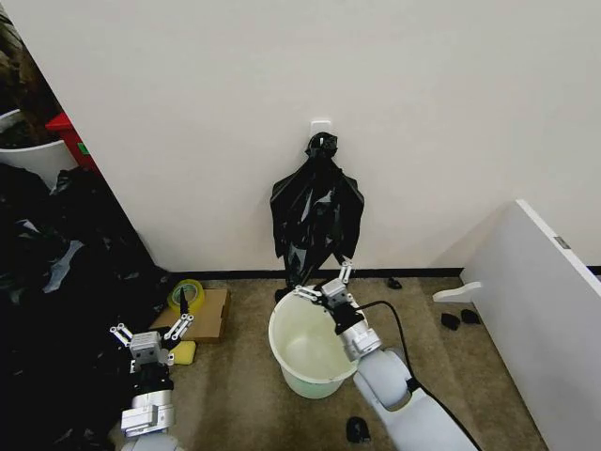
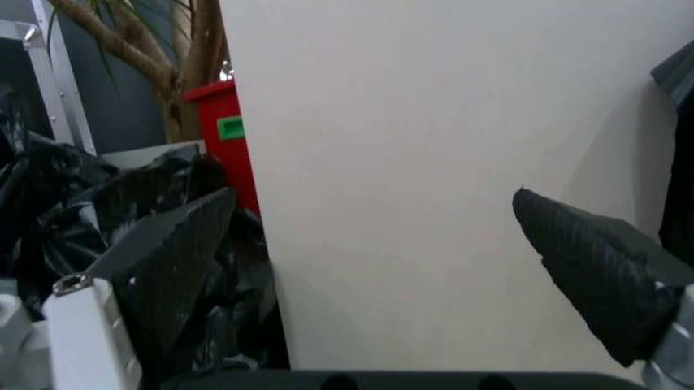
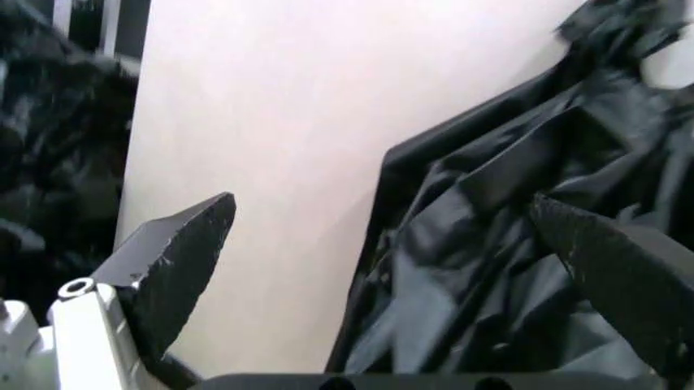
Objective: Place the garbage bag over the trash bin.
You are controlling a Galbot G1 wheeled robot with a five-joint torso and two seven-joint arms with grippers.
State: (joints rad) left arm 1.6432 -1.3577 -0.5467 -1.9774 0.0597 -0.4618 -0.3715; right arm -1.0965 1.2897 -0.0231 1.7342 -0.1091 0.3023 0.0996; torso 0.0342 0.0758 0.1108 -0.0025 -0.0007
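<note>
At the far left of the head view a very large heap of black plastic [image 1: 56, 310] covers the floor beside a red box [image 1: 70, 136] and a white pot [image 1: 33, 160]; in front of it the left gripper [image 1: 150, 331] is held low near the robot's body, its two fingers spread wide apart with nothing between them, pointing toward the pale wall [image 1: 310, 75]. Just beyond it a flat brown cardboard piece [image 1: 208, 315] carries a yellow-green tape roll [image 1: 186, 293], and a small yellow sponge [image 1: 182, 352] lies on the carpet close by. In the middle stands the trash bin [image 1: 305, 352], a round cream-white plastic bucket, upright, its open mouth facing up. Above and behind it, the garbage bag [image 1: 315, 216], thin glossy black plastic, hangs from a white wall hook [image 1: 321, 127]; its long axis runs vertically, gathered top at the hook, loose lower end pointing down at the bin's far rim. The right gripper [image 1: 324, 282] hovers over that far rim at the bag's lower edge, fingers parted and closed on nothing; in the right wrist view the bag [image 3: 509, 236] fills the space past the open fingertips [image 3: 179, 252]. A white panel [image 1: 545, 310] leans at far right.
</note>
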